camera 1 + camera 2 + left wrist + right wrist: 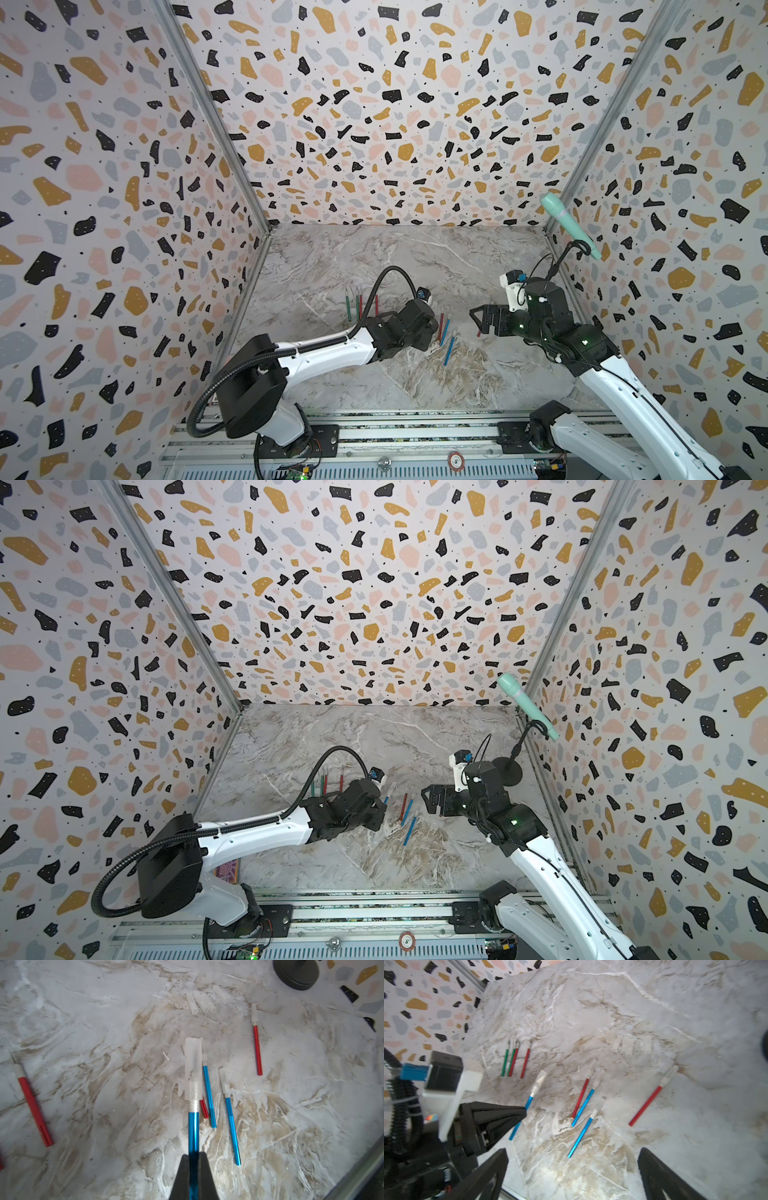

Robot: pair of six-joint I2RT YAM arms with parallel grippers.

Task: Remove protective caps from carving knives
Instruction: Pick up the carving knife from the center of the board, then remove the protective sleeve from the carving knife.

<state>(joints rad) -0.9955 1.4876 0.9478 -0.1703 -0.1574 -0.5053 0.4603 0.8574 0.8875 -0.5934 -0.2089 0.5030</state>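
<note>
Pinching a blue carving knife low on its shaft, with the fingers of the left gripper pressed against it from both sides and the clear cap on its tip, well ahead of the fingertips. Facing it with the right gripper, fingers spread wide, nothing between them.

Likely to pivot or slide in so slim a pinch if tugged off-axis, gripped this far from the cap. Easy to mis-seat on a cap so pale against the marble table. Danger of baring the blade toward the right fingers once freed.

Directly under the held tip: capped knives, near enough to be brushed on any dip. Farther beyond the fingertips, loose caps, then a black stand base. Off to the left fingers' far side, uncapped knives in a row. Between the two grippers, capped knives on the marble and free air for closing in; behind the right one, the wall close by.
</note>
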